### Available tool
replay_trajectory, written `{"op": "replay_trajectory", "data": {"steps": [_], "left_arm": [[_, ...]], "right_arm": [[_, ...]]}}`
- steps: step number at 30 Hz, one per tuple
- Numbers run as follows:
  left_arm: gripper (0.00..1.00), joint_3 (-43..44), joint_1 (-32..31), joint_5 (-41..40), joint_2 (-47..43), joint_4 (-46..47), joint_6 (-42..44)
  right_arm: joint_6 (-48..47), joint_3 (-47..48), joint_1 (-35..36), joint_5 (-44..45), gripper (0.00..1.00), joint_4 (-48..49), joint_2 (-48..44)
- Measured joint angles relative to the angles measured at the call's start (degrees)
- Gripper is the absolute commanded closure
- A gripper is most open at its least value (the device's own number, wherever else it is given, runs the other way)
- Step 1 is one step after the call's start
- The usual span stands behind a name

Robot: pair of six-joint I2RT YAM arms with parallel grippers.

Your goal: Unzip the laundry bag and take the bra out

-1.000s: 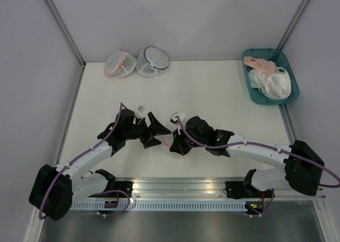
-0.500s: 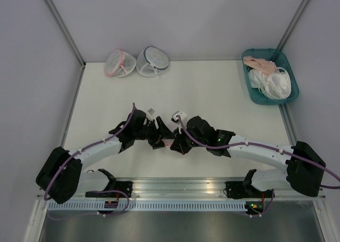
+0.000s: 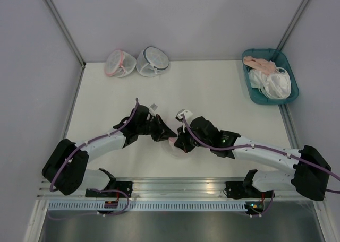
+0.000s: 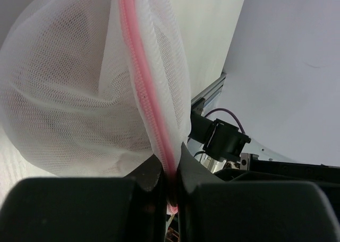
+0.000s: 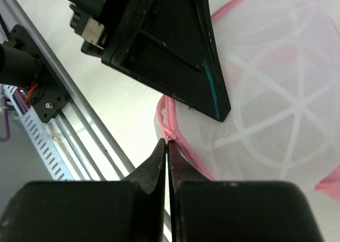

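Observation:
The laundry bag (image 4: 79, 93), white see-through mesh with a pink zipper rim (image 4: 139, 83), hangs between both grippers near the table's front middle. In the top view only a scrap of it (image 3: 173, 148) shows beneath the arms. My left gripper (image 4: 170, 165) is shut on the pink zipper rim. My right gripper (image 5: 167, 144) is shut on the small pink zipper pull (image 5: 169, 135) at the bag's (image 5: 276, 109) edge. One left finger (image 5: 175, 56) lies across the mesh just above it. The bra is hidden; I cannot make it out through the mesh.
Two more mesh pouches sit at the back left, one pink-trimmed (image 3: 118, 62) and one dark-trimmed (image 3: 153, 60). A teal tray (image 3: 264, 101) at the back right holds pink garments (image 3: 258, 63) and a white bra (image 3: 273, 83). A metal rail (image 3: 180, 186) runs along the near edge.
My left gripper moved right to the bag and went from wide open to shut on the zipper rim. The right gripper stayed shut on the pull, shifting slightly.

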Motion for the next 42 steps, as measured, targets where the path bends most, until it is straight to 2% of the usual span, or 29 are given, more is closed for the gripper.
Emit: {"op": "replay_trajectory", "data": {"steps": [10, 14, 20, 23, 26, 27, 28, 30, 37, 38, 39, 42], "left_arm": [[0.91, 3.2, 6.9, 1.8, 1.3, -2.4, 3.5], [0.91, 5.2, 8.8, 4.0, 3.4, -3.4, 6.5], [0.91, 8.3, 9.9, 7.6, 9.1, -3.7, 10.5], [0.87, 9.8, 10.3, 8.6, 10.9, -4.2, 12.2], [0.75, 11.4, 10.6, 9.9, 12.2, -4.4, 13.6], [0.55, 11.9, 10.9, 10.3, 12.5, -4.4, 14.0], [0.41, 12.2, 11.1, 10.6, 12.5, -4.4, 14.5], [0.22, 12.7, 11.4, 11.0, 12.6, -4.4, 15.2], [0.1, 13.4, 11.6, 11.0, 10.7, -7.2, 15.5], [0.1, 13.4, 11.6, 11.0, 9.6, -8.1, 15.5], [0.03, 13.2, 11.6, 11.0, 8.0, -8.7, 15.3], [0.03, 11.2, 11.2, 10.6, 1.2, -10.3, 14.9]], "right_arm": [[-0.1, -0.2, 0.0, 7.6, 1.0, -4.3, -0.7], [0.2, -0.1, 0.0, 13.3, 0.99, -6.7, -0.5], [1.7, 1.2, 0.0, 23.4, 1.0, -11.3, 4.2], [2.6, 1.4, 0.0, 26.8, 0.99, -12.1, 7.0], [3.1, 1.5, -0.1, 28.5, 1.0, -12.3, 8.6], [3.1, 1.5, -0.2, 28.9, 1.0, -12.6, 8.7], [3.1, 1.5, -0.2, 29.3, 1.0, -12.8, 8.7], [3.1, 1.6, -0.3, 29.8, 1.0, -13.0, 8.7], [3.0, 1.6, -0.4, 30.0, 1.0, -12.9, 7.1], [3.0, 1.6, -0.4, 29.7, 1.0, -12.8, 6.5], [2.9, 1.6, -0.4, 29.1, 1.0, -12.6, 6.0], [2.1, 1.6, -0.4, 26.0, 0.99, -11.3, 4.4]]}}
